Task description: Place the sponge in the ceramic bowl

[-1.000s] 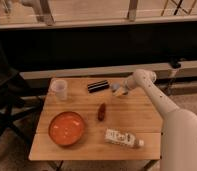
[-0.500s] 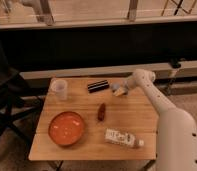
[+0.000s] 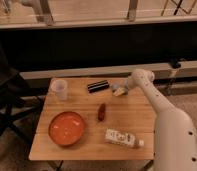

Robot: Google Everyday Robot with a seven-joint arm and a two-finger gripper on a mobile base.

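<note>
The gripper [image 3: 117, 89] is right on the little blue-and-yellow sponge [image 3: 122, 92] at the wooden table's [image 3: 82, 106] far edge, open or gripping I cannot tell, with the orange ceramic bowl [image 3: 52, 128] well apart near the front.

Smooth white arm [image 3: 161, 110] (2 rounded joints [image 3: 141, 78]), gripper [image 3: 120, 90] at its far tip.
</note>
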